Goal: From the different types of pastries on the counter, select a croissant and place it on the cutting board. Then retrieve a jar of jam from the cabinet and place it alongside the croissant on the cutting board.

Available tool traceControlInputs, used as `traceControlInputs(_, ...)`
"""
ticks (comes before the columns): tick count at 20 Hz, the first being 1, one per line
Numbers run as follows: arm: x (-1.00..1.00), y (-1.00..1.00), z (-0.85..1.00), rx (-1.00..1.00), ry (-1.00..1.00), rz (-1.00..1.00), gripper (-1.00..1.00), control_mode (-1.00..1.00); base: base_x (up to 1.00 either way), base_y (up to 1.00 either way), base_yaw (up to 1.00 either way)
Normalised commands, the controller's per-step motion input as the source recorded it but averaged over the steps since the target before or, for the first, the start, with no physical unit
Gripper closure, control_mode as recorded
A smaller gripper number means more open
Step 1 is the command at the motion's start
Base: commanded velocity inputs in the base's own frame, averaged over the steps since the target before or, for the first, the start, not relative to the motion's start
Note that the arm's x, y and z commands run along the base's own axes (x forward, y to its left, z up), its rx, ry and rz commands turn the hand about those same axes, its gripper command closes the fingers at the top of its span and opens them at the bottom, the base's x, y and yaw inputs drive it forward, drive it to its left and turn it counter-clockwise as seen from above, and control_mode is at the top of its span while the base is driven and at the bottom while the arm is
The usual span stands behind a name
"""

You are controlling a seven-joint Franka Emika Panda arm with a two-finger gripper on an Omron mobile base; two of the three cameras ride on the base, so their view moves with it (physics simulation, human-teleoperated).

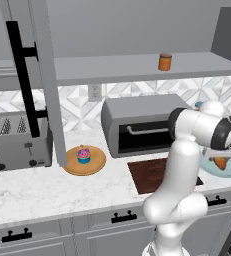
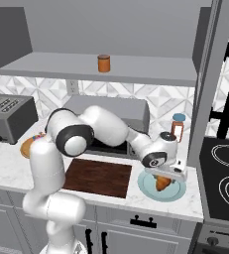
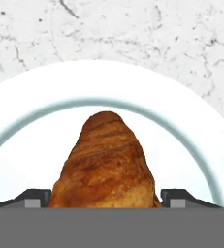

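Note:
A golden-brown croissant [image 3: 106, 164] lies on a white plate with a pale blue ring [image 3: 181, 121] at the right end of the counter. My gripper [image 3: 106, 196] is lowered over it, open, with one finger on either side of the croissant's near end. From the right base view the croissant [image 2: 161, 183] rests on the plate [image 2: 148, 191] just beneath the gripper [image 2: 163, 174]. The dark wooden cutting board [image 2: 98, 177] lies bare to the left of the plate. An orange jam jar [image 2: 103, 63] stands on the open cabinet shelf above, also visible as the jar [image 1: 165, 62].
A toaster oven [image 1: 142, 122] stands behind the board, and a toaster [image 1: 17, 142] is at far left. A cupcake sits on a round wooden plate [image 1: 84, 157]. The open cabinet door [image 1: 47, 75] hangs over the counter. A bottle [image 2: 178, 126] and the stove [image 2: 222, 171] are at right.

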Motion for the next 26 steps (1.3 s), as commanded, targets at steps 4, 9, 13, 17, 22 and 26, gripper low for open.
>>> traceControlInputs(4, -0.04, 0.01, 0.62, 0.0, -0.15, -0.02, 1.0, -1.0, 0.0, 0.0, 0.0)
traceControlInputs(9, -0.16, 0.47, 0.59, -0.03, -0.25, 0.0, 1.0, -1.0, 0.0, 0.0, 0.0)
traceControlInputs(13, -0.27, 0.73, 0.08, -0.11, -0.02, 0.0, 1.0, -1.0, 0.0, 0.0, 0.0)
traceControlInputs(17, -0.32, 0.72, 0.0, -0.12, 0.0, 0.0, 1.0, -1.0, 0.0, 0.0, 0.0)
traceControlInputs(22, -0.35, 0.62, 0.01, -0.05, 0.0, 0.0, 1.0, -1.0, 0.0, 0.0, 0.0)
traceControlInputs(26, -0.25, 0.63, 0.02, -0.02, -0.01, 0.0, 1.0, -1.0, 0.0, 0.0, 0.0)
